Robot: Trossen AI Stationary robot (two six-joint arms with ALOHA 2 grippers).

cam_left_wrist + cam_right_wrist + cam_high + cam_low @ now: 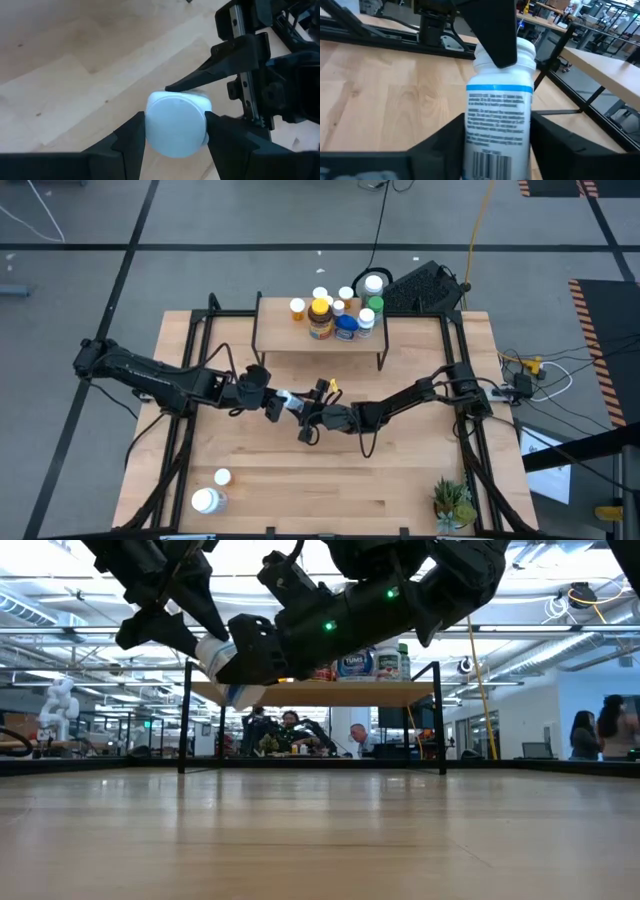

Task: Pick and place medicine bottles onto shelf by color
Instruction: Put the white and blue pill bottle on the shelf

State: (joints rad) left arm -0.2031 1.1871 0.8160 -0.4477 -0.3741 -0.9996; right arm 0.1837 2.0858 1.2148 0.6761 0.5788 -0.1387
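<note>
We're holding one small white plastic bottle with a blue-banded label (497,120) mid-air between both grippers, long axis tilted along the line between them. Left gripper (175,132) fingers are clamping the cap end, right gripper (497,145) fingers the body, both above the tabletop (330,480) just in front of the low light-wood shelf on black legs (290,340).

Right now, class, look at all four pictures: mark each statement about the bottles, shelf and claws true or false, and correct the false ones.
1. Both claws grip one white bottle in mid-air. True: left claw, right claw.
2. The shelf is bare. False: several bottles stand on it.
3. Two white bottles sit at the table's near-left corner. True.
4. The potted plant stands on the shelf. False: it stands on the table's near-right corner.
</note>
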